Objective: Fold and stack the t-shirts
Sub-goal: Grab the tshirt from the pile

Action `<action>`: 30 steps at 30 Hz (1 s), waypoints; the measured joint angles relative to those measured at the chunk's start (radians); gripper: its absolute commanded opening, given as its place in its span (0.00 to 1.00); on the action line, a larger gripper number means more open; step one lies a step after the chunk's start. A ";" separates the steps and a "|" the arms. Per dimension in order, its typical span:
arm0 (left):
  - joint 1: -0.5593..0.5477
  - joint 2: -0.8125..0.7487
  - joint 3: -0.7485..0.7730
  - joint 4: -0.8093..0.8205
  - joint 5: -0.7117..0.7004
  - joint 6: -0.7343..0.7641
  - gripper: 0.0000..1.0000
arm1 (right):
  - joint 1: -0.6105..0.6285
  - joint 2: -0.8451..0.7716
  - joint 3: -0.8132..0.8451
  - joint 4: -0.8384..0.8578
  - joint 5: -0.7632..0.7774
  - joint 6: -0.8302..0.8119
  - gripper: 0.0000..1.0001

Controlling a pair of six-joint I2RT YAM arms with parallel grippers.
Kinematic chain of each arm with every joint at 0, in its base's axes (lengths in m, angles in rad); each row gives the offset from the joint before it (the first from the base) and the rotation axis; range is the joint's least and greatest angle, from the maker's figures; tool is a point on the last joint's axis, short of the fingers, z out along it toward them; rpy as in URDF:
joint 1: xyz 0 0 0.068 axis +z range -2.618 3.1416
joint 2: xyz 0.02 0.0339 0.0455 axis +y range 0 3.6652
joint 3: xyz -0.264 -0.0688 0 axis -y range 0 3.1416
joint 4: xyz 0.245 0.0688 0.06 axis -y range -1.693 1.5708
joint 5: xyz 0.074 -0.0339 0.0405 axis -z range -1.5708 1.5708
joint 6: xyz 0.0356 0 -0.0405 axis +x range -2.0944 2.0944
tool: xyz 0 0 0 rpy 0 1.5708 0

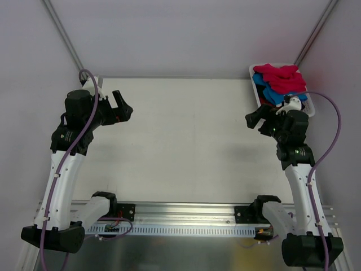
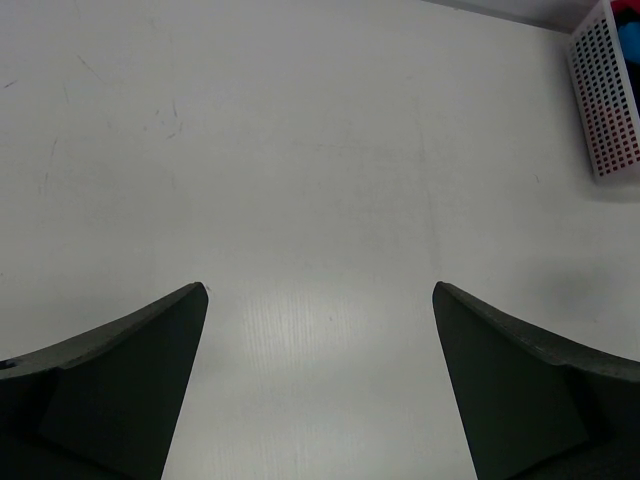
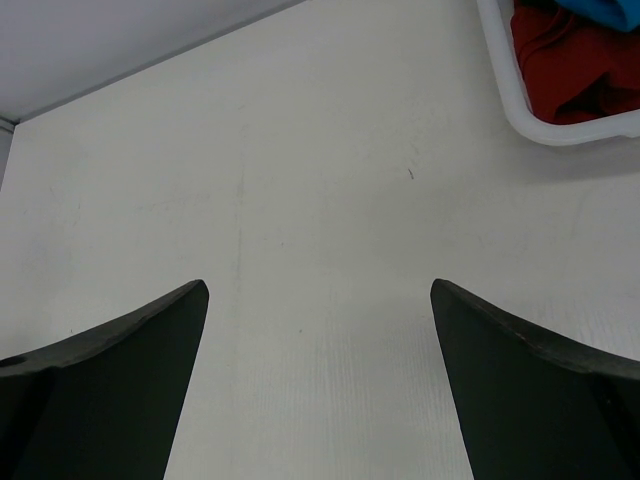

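The t-shirts lie heaped in a white slatted basket (image 1: 255,90) at the table's back right. A crimson-red t-shirt (image 1: 279,77) is on top, a bright blue one (image 1: 272,94) under it. The right wrist view shows a red t-shirt (image 3: 575,70) and a bit of blue cloth (image 3: 610,10) in the basket (image 3: 500,60). My right gripper (image 1: 255,119) is open and empty, above the table just left of the basket. My left gripper (image 1: 123,107) is open and empty at the far left. Both wrist views show only bare table between the fingers.
The white table (image 1: 186,141) has a metal rail (image 1: 186,213) along its near edge. Walls and two slanted poles stand behind. The basket's perforated side (image 2: 610,100) shows at the left wrist view's top right.
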 measured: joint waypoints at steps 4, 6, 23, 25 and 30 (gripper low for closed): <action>0.000 0.000 -0.005 0.000 0.000 0.004 0.99 | 0.003 0.020 0.002 -0.003 -0.038 -0.014 0.99; 0.000 0.000 -0.006 0.000 0.001 0.006 0.99 | 0.005 0.026 0.002 -0.003 -0.045 -0.018 0.99; 0.000 -0.020 -0.035 0.000 0.008 0.015 0.99 | 0.163 0.187 0.220 -0.161 0.308 -0.112 0.99; 0.000 -0.019 -0.035 0.000 0.008 0.015 0.99 | 0.122 0.307 0.374 -0.201 0.318 -0.142 0.99; 0.000 -0.019 -0.041 0.001 0.008 0.013 0.99 | 0.015 0.712 0.965 -0.364 0.332 -0.194 0.99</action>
